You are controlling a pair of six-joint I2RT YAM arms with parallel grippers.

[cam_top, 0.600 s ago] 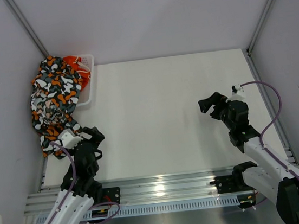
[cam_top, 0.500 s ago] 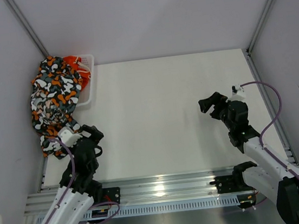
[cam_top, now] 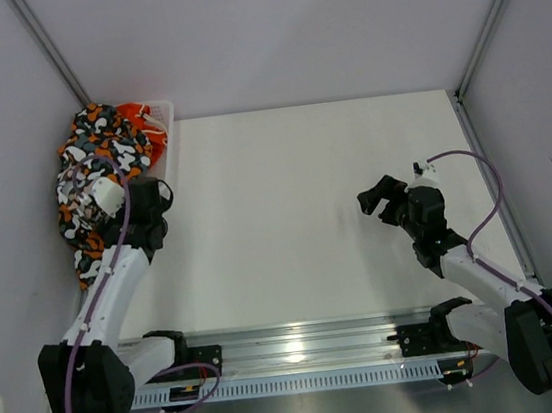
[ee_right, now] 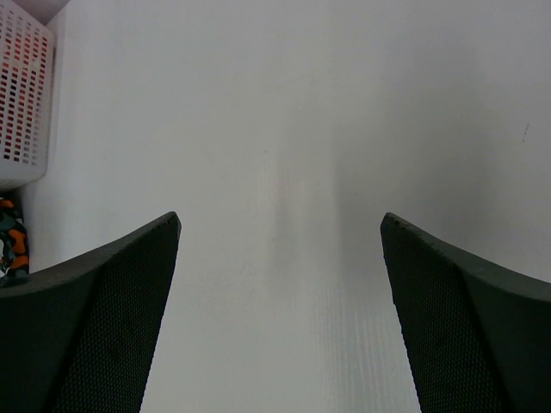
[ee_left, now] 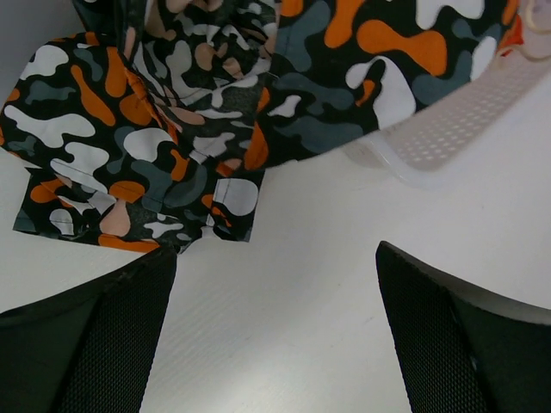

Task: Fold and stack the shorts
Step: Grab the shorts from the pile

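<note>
The patterned shorts, blotched orange, black, white and grey, spill out of the white mesh basket at the far left and hang down onto the table. The plain orange shorts lie inside the basket, partly under them. My left gripper is open and empty, just right of the patterned shorts. In the left wrist view the gripper hovers over bare table, with the shorts' hem just ahead. My right gripper is open and empty over the table's right half, and it also shows in its wrist view.
The basket's mesh wall shows in the left wrist view and far off in the right wrist view. Grey walls with metal posts enclose the table on the left, far and right sides. A metal rail runs along the near edge.
My left arm has swung away from me, carrying the gripper from the shorts' lower end to beside the basket. My right gripper has shifted slightly left.
</note>
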